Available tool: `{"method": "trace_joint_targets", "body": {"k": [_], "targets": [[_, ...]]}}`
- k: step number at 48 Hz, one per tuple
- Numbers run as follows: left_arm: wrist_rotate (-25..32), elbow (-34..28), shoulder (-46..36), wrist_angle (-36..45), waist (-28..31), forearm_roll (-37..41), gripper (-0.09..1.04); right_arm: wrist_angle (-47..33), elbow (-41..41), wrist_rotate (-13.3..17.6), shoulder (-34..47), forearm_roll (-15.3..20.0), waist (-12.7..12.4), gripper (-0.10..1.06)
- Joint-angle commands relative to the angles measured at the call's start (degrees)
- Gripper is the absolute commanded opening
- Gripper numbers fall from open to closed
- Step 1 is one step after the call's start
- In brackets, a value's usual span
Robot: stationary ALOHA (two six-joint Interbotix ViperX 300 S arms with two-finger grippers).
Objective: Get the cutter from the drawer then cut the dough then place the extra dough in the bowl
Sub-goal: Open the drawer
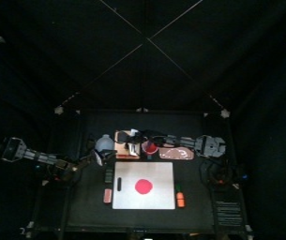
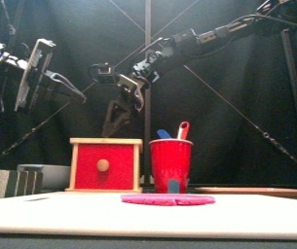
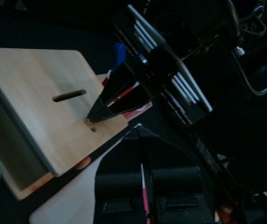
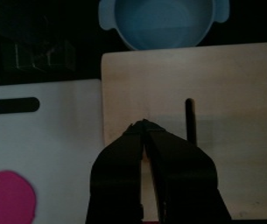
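The pale wooden box [image 2: 106, 164] stands behind the white board [image 2: 137, 222], its red drawer front closed. A flat pink-red dough disc [image 1: 144, 185] lies on the board [image 1: 164, 172]. My right gripper [image 4: 144, 128] is shut, and its tips come down on the box's top [image 4: 223, 131] near the drawer-side edge, beside the slot. The left wrist view shows the same tips [image 3: 104, 116] at the box top [image 3: 48, 101]. The blue-grey bowl [image 4: 165, 22] sits left of the box. My left gripper [image 2: 40, 70] hangs high at the left, away from everything. No cutter is visible.
A red cup [image 2: 171, 163] with a blue and a red toy knife stands right of the box. The pink tray [image 1: 178, 151] lies further right. Small toy pieces lie beside the board at its left [image 1: 106, 195] and right [image 1: 179, 199].
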Motion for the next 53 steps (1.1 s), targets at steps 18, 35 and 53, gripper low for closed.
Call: {"method": "trace_joint_targets", "body": {"k": [18, 35, 53], "targets": [[-14.2, -2.2, 8.3, -1.2, -4.3, -0.6, -0.02, -0.4, 2.1, 0.4, -1.1, -2.8, -0.5, 0.03], [-22.4, -11.3, 21.5, -2.2, -8.9, -3.2, 0.08, 0.1, 2.0, 0.6, -1.1, -4.4, -0.1, 0.03], [-33.7, -11.9, 27.2, -3.7, -9.8, -11.0, 0.6, 0.9, 1.7, 0.6, -1.1, -4.5, 0.0, 0.03]]}}
